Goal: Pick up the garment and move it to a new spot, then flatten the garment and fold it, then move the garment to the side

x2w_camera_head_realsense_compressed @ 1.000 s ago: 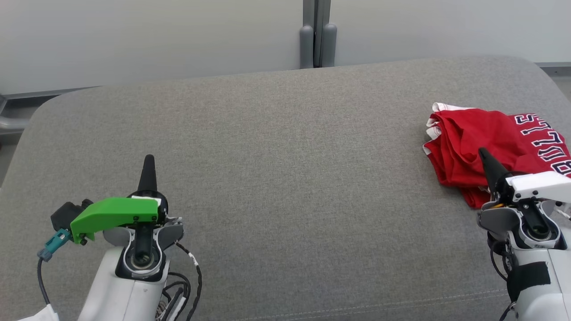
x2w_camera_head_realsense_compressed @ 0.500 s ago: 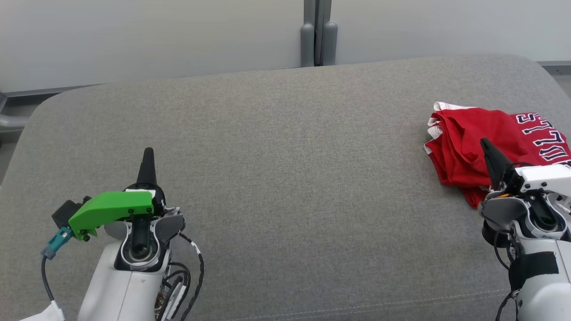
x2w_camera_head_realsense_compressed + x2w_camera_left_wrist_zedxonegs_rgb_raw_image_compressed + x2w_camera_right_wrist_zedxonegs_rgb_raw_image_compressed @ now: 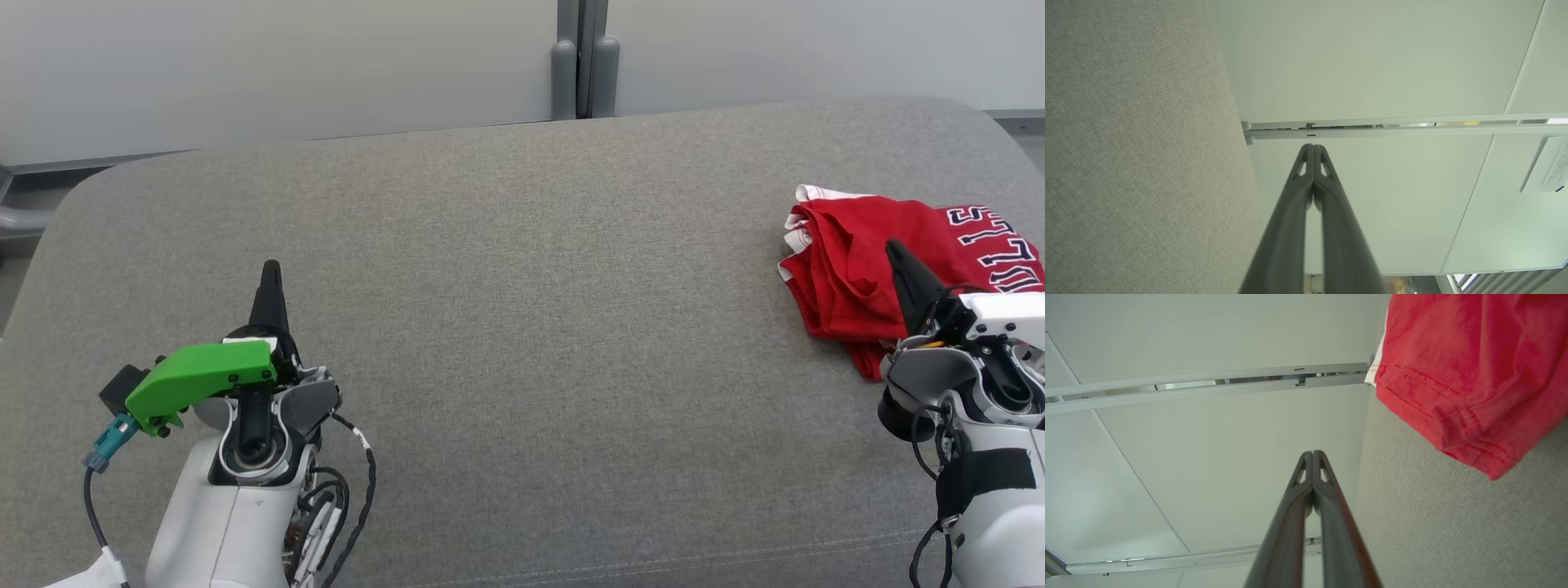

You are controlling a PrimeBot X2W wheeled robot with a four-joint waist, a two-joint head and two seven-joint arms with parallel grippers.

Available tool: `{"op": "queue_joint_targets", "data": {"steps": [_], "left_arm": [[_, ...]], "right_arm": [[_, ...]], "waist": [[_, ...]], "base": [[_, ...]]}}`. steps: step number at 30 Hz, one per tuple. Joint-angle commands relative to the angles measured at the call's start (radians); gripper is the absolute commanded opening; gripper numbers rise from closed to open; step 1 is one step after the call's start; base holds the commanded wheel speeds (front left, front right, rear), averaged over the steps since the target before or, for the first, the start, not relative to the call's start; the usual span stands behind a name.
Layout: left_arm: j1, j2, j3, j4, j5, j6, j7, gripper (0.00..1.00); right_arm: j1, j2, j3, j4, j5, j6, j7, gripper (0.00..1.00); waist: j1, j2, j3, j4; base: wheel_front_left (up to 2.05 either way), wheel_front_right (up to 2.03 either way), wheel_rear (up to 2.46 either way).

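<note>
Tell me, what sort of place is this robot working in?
Probably an office or lab corner, not a home: pale partition panels joined by a grey post stand behind a grey upholstered bench, where a red garment lies.

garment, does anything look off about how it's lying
Somewhat. The garment sits at the cushion's right edge folded in layers, but a bit wrinkled and uneven: white trim pokes out at the far corner and a red flap sticks out on the near side. Nothing looks damaged.
</note>
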State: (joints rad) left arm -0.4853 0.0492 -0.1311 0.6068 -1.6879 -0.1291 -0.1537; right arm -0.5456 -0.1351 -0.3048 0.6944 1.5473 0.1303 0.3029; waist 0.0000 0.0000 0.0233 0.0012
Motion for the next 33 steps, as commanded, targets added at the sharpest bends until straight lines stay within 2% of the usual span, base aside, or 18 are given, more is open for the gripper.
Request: {"op": "queue_joint_targets", "data": {"steps": [1, 33], "left_arm": [[-0.016, -0.001, 0.002, 0.0, -0.003, -0.007, 0.004, 0.0], [-0.015, -0.001, 0.002, 0.0, -0.003, -0.006, 0.003, 0.0]], "right_arm": [[-0.011, -0.003, 0.0, 0.002, 0.007, 0.001, 0.005, 0.0], [-0.009, -0.007, 0.009, 0.002, 0.014, 0.001, -0.001, 0.0]], "waist": [[0.0, 0.0, 0.0, 0.0], [0.0, 0.0, 0.0, 0.0]], "base": [[0.0, 0.0, 0.0], [0.0, 0.0, 0.0]]}}
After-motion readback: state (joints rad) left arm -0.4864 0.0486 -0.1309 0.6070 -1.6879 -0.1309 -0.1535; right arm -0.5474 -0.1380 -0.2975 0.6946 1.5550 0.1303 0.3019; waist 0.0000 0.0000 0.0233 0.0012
